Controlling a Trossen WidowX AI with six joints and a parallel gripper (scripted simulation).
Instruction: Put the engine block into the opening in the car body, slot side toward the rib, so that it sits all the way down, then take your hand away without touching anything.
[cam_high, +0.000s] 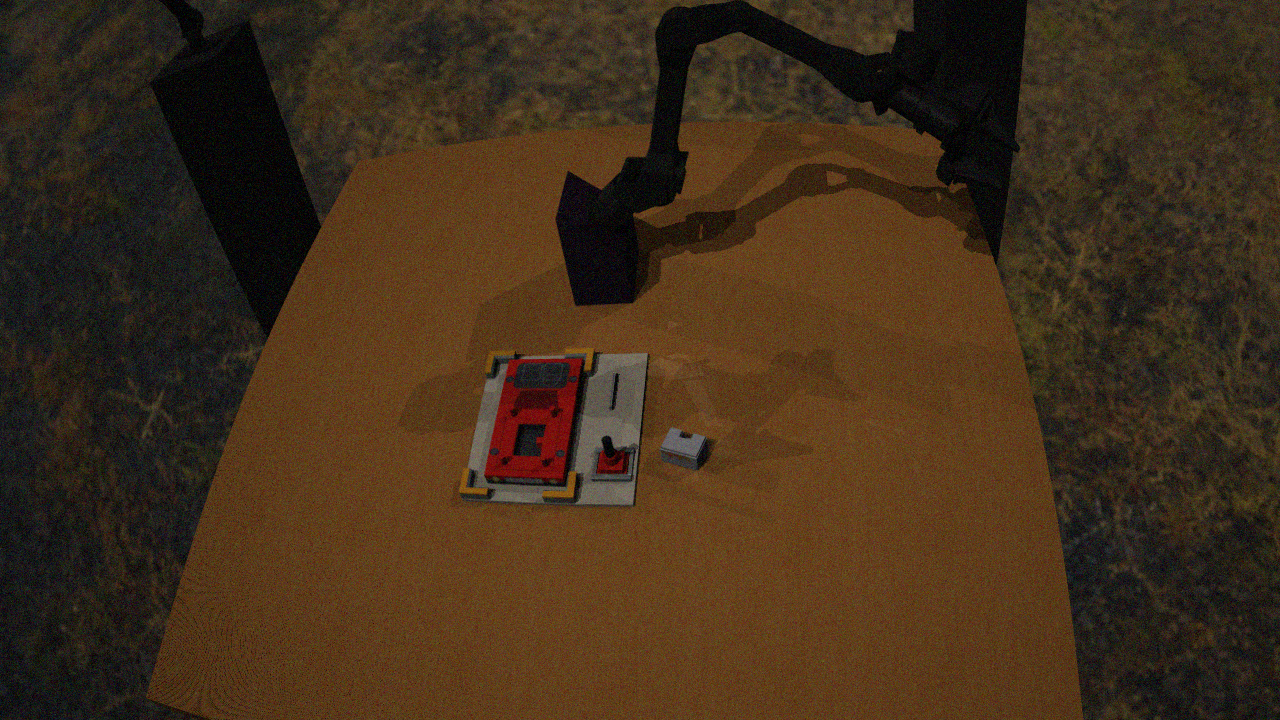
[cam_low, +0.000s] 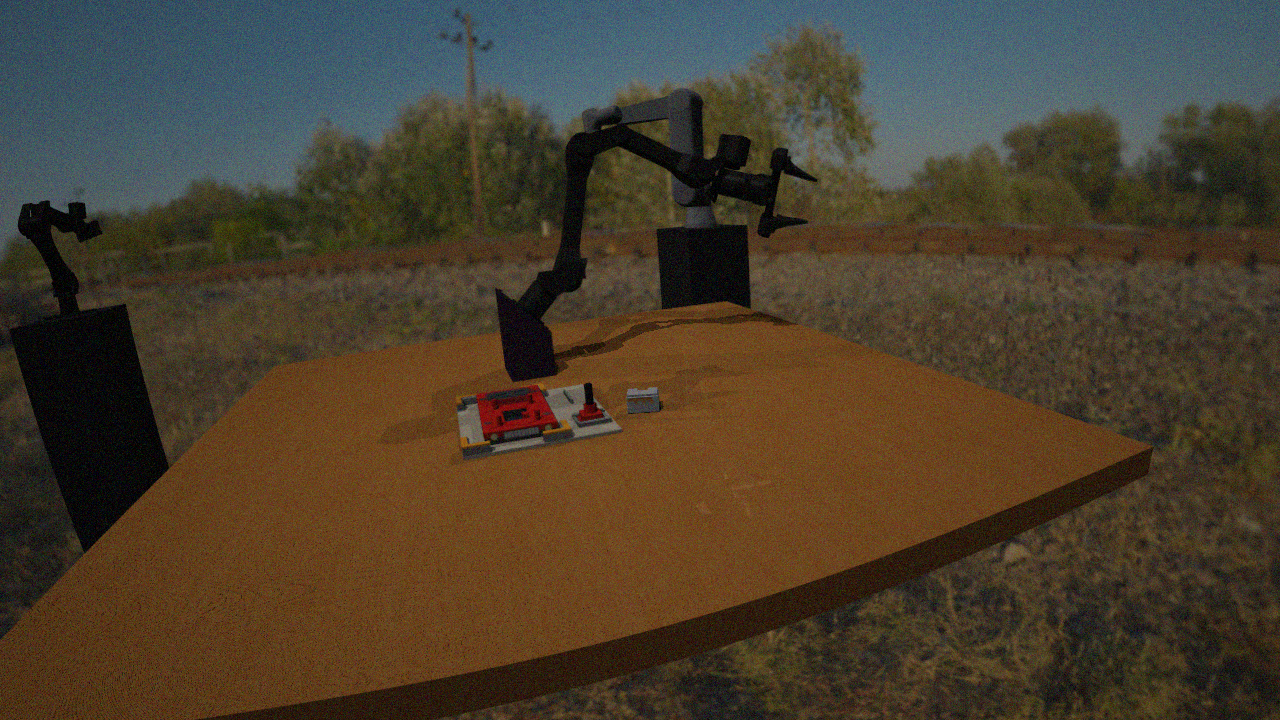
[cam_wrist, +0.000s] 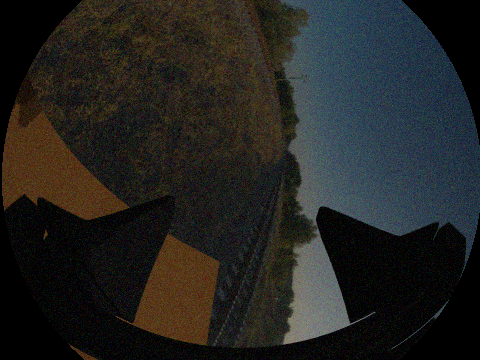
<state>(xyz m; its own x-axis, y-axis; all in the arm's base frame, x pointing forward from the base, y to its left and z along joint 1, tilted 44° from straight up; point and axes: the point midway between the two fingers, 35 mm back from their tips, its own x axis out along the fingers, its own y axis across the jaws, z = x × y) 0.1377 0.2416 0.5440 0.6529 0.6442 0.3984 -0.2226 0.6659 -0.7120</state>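
Note:
The grey engine block (cam_high: 683, 450) (cam_low: 642, 401) sits on the table, right of the base plate (cam_high: 608, 494). A dark slot shows at the back of its top in the top view. The red car body (cam_high: 537, 415) (cam_low: 490, 415) lies on the plate between yellow corner brackets. Its opening (cam_high: 525, 440) is empty, with a small red rib (cam_high: 539, 440) at its right side. My gripper (cam_low: 810, 200) (cam_wrist: 250, 210) is open and empty. It is raised high at the back right, far from block and car body, pointing away over the table's edge.
A red piece with an upright black lever (cam_high: 608, 446) (cam_low: 588, 394) stands on the plate, between car body and block. A dark slit (cam_high: 614, 391) is behind it. My arm's dark base (cam_high: 601, 259) (cam_low: 528, 344) stands behind the plate. Other arms on black pedestals (cam_low: 702, 266) (cam_low: 85, 411) stand beyond the table.

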